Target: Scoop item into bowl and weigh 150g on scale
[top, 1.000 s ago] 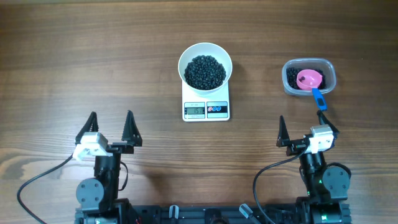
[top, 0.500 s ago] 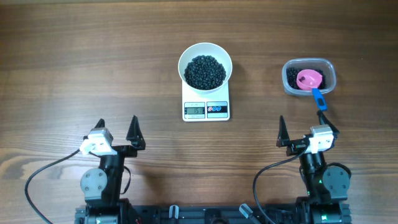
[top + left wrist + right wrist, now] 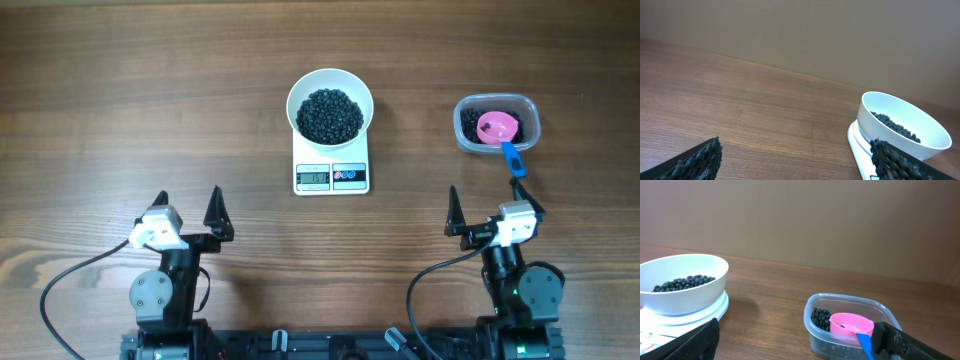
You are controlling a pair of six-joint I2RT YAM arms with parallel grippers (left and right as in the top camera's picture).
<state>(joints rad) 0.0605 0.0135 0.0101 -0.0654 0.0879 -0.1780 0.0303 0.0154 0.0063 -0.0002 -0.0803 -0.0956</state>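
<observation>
Bowl of black beans: seated on the scale, mid-counter, well ahead of both hands. Left hand: fingers spread wide, nothing held. Right hand: likewise spread and empty; tub with pink scoop is placed just ahead.

Beans lie in the bowl on the scale, the tub holding the scoop well to its right

Black textured fingers, white wrist housings
</observation>
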